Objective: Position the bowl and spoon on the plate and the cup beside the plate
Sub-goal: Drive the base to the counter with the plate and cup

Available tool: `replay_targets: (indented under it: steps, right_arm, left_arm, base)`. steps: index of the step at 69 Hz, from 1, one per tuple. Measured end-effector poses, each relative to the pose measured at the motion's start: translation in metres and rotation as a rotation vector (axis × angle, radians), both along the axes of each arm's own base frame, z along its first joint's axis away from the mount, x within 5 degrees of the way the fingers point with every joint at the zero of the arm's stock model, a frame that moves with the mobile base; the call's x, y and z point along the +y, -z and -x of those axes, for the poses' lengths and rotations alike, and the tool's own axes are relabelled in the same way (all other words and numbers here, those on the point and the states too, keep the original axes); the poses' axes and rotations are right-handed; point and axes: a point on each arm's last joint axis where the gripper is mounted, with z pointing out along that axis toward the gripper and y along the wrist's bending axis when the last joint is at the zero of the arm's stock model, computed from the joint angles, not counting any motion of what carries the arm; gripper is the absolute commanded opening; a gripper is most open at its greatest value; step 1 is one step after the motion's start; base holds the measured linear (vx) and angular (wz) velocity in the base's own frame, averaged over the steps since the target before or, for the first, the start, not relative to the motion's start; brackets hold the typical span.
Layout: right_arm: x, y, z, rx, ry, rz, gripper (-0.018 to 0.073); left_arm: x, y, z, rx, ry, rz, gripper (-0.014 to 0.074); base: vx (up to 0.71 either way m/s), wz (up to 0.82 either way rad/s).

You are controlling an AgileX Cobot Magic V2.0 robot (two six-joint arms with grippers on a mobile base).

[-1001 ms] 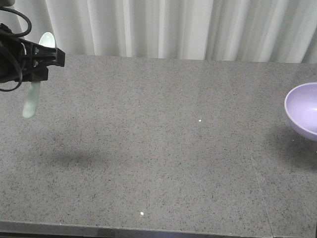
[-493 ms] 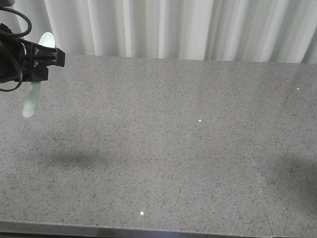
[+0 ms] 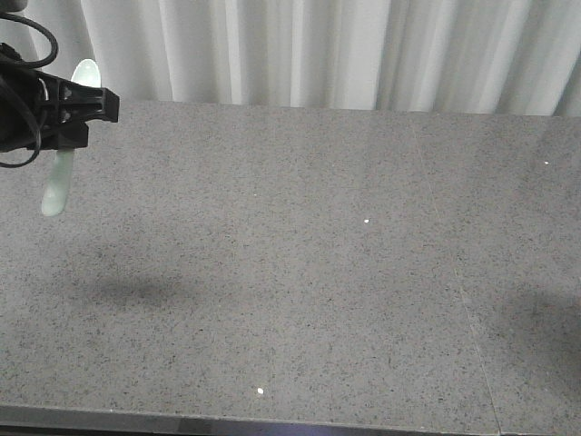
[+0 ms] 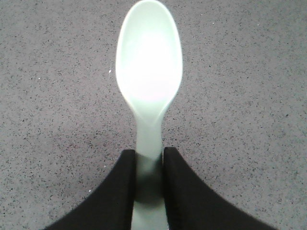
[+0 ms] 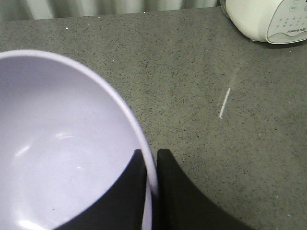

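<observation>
The pale mint-green spoon (image 3: 61,173) hangs above the far left of the grey table, head up, and my left gripper (image 3: 86,104) is shut on its handle. In the left wrist view the spoon (image 4: 149,72) points away from me, its handle pinched between the black fingers of my left gripper (image 4: 148,158). My right gripper (image 5: 152,158) is shut on the rim of the lavender bowl (image 5: 62,143), one finger inside and one outside. The bowl and the right gripper are outside the front view. The plate and the cup are out of view.
A white rounded appliance (image 5: 268,19) stands at the top right of the right wrist view. White curtains (image 3: 318,50) hang behind the table's far edge. The table's front edge (image 3: 272,422) runs along the bottom of the front view.
Earlier the lavender bowl showed at the right edge of the front view; it has since gone out of that view. The left gripper and spoon have stayed put.
</observation>
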Motion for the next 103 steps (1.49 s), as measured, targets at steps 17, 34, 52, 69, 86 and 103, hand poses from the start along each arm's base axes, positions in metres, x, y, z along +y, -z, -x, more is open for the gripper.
replay_targets:
  steps: [17, 34, 52, 69, 86, 103]
  right_arm:
    - [0.0, 0.0, 0.0, 0.0, 0.0, 0.0, -0.0006]
    - [0.0, 0.0, 0.0, 0.0, 0.0, 0.0, -0.0006]
    - [0.0, 0.0, 0.0, 0.0, 0.0, 0.001, -0.0006]
    - [0.0, 0.0, 0.0, 0.0, 0.0, 0.001, -0.0006]
    - [0.0, 0.0, 0.0, 0.0, 0.0, 0.001, -0.0006]
    - [0.0001, 0.0, 0.0, 0.0, -0.001, 0.0, -0.0006]
  left_arm:
    - [0.0, 0.0, 0.0, 0.0, 0.0, 0.0, -0.0006]
    - [0.0, 0.0, 0.0, 0.0, 0.0, 0.0, -0.0006]
    - [0.0, 0.0, 0.0, 0.0, 0.0, 0.0, -0.0006]
    - [0.0, 0.0, 0.0, 0.0, 0.0, 0.0, -0.0006]
    - [0.0, 0.0, 0.0, 0.0, 0.0, 0.0, -0.0006]
    - [0.0, 0.0, 0.0, 0.0, 0.0, 0.0, -0.0006]
  base:
    - [0.0, 0.0]
    - [0.0, 0.0]
    - [0.0, 0.0]
    - [0.0, 0.0]
    - [0.0, 0.0]
    - [0.0, -0.01]
